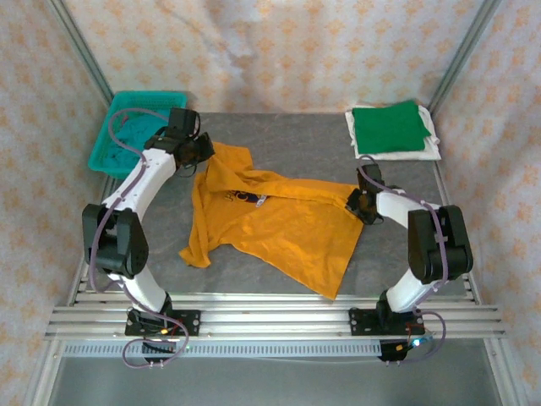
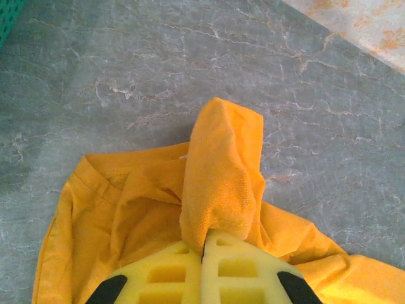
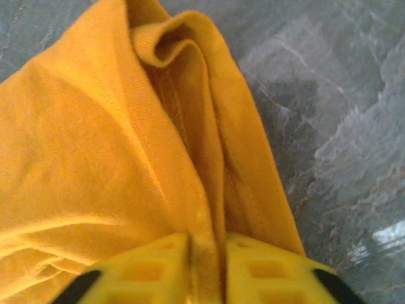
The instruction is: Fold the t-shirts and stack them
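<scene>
The mustard-orange t-shirt (image 1: 270, 224) lies spread and rumpled on the grey table (image 1: 287, 139), its dark print near the collar. My left gripper (image 1: 203, 152) sits at the shirt's far left corner. In the left wrist view it (image 2: 205, 244) is shut on a raised fold of the orange fabric (image 2: 221, 171). My right gripper (image 1: 355, 203) is at the shirt's right edge. The right wrist view shows its yellow fingers (image 3: 207, 244) closing on a bunched hem of the orange shirt (image 3: 95, 158).
A folded green t-shirt (image 1: 389, 127) rests on a white one (image 1: 435, 150) at the back right corner. The teal mesh basket (image 1: 106, 156) stands at the back left with teal cloth (image 1: 131, 131) inside. Metal rails run along the near edge.
</scene>
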You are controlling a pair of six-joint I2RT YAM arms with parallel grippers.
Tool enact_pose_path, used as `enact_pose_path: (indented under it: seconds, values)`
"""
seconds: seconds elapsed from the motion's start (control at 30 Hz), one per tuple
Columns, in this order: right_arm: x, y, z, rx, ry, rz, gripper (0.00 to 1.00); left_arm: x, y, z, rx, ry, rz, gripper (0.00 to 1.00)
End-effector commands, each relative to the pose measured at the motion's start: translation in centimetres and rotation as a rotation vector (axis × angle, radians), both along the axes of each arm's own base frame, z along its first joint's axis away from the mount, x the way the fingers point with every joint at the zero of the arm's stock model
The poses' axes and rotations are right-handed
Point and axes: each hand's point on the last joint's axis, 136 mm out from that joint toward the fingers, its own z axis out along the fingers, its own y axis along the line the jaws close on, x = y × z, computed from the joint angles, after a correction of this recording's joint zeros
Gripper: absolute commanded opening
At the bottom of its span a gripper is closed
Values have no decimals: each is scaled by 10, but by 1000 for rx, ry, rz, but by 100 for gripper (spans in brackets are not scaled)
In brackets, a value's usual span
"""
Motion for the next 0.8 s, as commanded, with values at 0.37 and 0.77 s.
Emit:
enact_pose_path:
  seconds: [0.37, 0.77]
  values:
    - [-19, -5, 44, -8, -37, 11, 0, -62, 50, 10, 97, -21, 155, 0]
    - [13, 3, 165, 26, -316, 53, 0, -101, 72, 104, 152, -211, 216, 0]
